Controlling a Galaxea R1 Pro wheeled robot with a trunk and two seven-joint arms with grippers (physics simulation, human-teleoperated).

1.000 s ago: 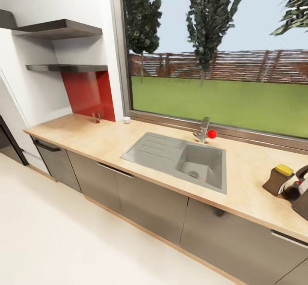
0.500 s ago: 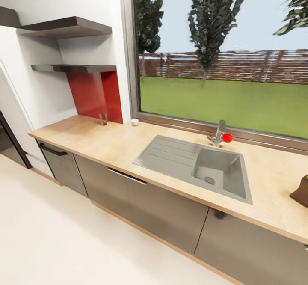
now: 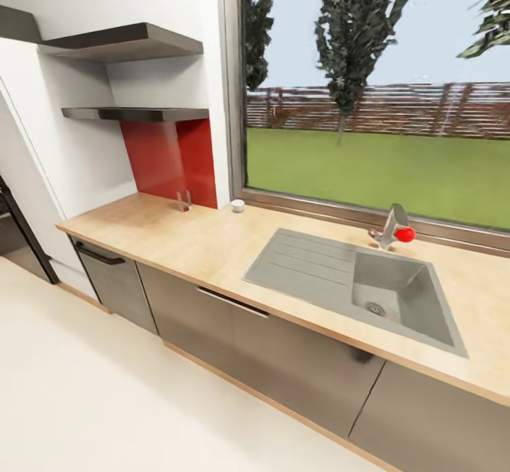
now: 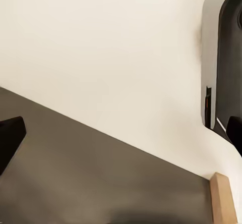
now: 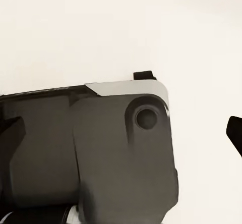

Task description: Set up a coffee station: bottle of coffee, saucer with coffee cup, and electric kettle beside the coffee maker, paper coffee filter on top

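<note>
Along the window wall, head view: the counter (image 3: 205, 242), light tan wood grain over dark grey cabinet fronts (image 3: 269, 348), runs from the left corner off the right edge. A grey sink (image 3: 358, 284) with drainboard is set into it; a tap (image 3: 391, 225) with a red knob stands behind the basin. Near the red backsplash panel (image 3: 173, 160), a small clear glass item (image 3: 184, 201) and a small white cup-like object (image 3: 237, 205) sit on the counter, slightly apart; too small to identify further. Two dark slab shelves, upper shelf (image 3: 120, 40) and lower shelf (image 3: 138, 113), are fixed in the corner above.

Left wrist view: dark fingertips (image 4: 10, 135) at both edges of the frame, far apart, so the left tool (image 4: 123, 135) is spread wide, holding nothing, over pale floor (image 4: 101, 47) and a grey panel (image 4: 101, 178).

Right wrist view: right tool (image 5: 123, 130) likewise wide with nothing between its fingertips (image 5: 235, 130), above the robot's dark base (image 5: 91, 148) and pale floor. Both tools are well apart from the counter.
</note>
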